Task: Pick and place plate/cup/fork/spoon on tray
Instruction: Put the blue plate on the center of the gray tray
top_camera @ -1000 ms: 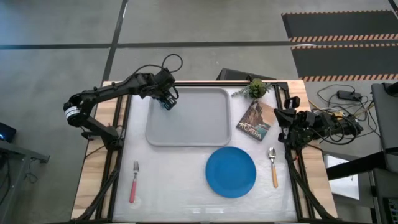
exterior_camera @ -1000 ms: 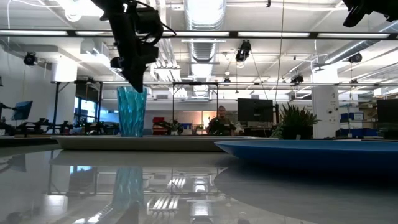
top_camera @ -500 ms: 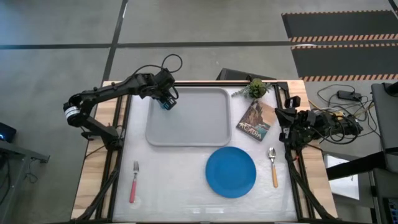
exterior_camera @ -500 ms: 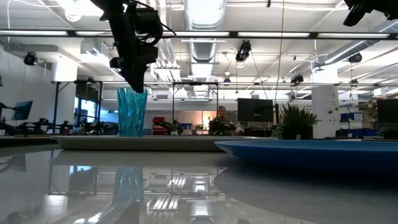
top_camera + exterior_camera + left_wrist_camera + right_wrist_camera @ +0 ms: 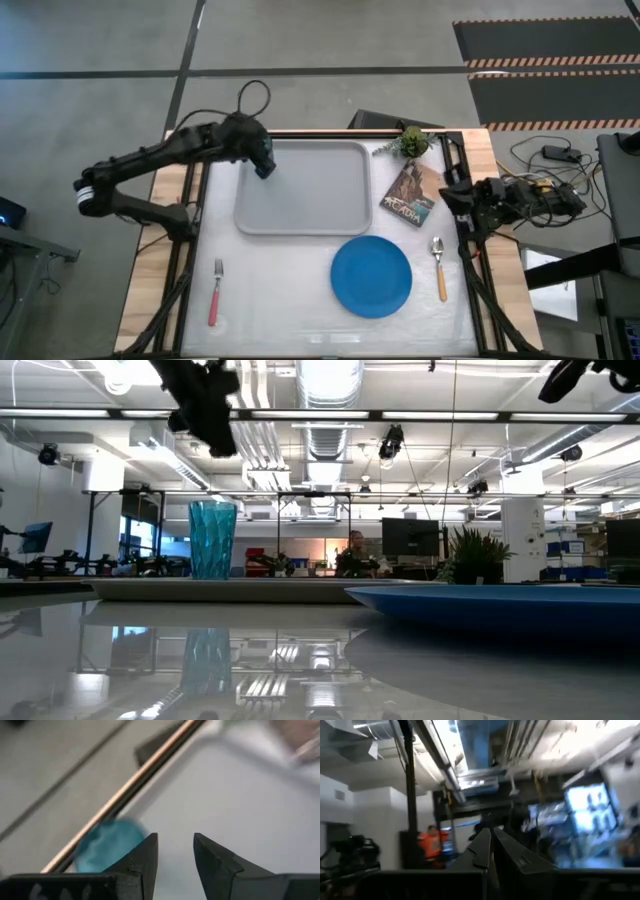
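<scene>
the cup (image 5: 212,539) stands upright on the tray (image 5: 310,215), in its far left corner. the left gripper (image 5: 172,851) hangs above it, jaws spread and holding nothing. the plate (image 5: 371,276) lies just in front of the tray, the fork (image 5: 215,291) off its front left corner, the spoon (image 5: 439,266) well to its right. a clean step means rising clear of the cup before swinging to the fork. the right gripper (image 5: 489,847) is moving beside the table edge right of the tray, jaws pressed together. a picture card (image 5: 407,194) and potted plant (image 5: 411,141) sit just right of the tray, off any likely path.
</scene>
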Controlling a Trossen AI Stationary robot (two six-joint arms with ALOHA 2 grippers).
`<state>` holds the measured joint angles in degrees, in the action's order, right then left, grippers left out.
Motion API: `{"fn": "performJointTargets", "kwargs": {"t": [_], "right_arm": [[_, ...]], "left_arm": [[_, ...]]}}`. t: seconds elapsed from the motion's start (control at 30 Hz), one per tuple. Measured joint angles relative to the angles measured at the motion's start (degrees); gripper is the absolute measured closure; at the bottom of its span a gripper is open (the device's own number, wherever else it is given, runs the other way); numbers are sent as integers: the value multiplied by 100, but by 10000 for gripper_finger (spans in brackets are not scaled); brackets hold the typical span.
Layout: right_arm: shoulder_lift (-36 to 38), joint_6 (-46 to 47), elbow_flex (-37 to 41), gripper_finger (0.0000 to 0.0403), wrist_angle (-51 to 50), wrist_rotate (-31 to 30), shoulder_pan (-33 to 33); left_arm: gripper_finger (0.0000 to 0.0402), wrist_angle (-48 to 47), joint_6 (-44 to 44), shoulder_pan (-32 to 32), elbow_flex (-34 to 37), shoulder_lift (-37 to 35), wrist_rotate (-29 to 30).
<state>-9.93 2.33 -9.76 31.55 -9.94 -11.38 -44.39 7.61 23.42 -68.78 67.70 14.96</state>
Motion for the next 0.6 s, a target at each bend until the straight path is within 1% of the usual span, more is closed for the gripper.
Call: {"fn": "performJointTargets", "kwargs": {"t": [0.13, 0.23, 0.33, 0.43, 0.53, 0.6], "right_arm": [[-698, 863, -23, 394, -51, 141, -11], [-1323, 1563, -226, 394, -415, 141, -14], [-1900, 2173, -657, 394, -1176, 139, -91], [-2520, 2738, -1210, 394, -2124, 106, -258], [-3172, 3168, -1775, 394, -2885, 90, -472], [-3612, 3371, -2116, 394, -3431, 107, -634]], "left_arm": [[294, 1484, -45, -786, 633, -549, -11], [294, 2701, -137, -1356, 1233, -932, -10], [294, 3768, -254, -1828, 1828, -1256, -7], [294, 4615, -259, -2139, 2379, -1523, -7], [294, 5205, -210, -2336, 2832, -1743, -2], [294, 5438, -207, -2430, 3093, -1858, 2]]}}
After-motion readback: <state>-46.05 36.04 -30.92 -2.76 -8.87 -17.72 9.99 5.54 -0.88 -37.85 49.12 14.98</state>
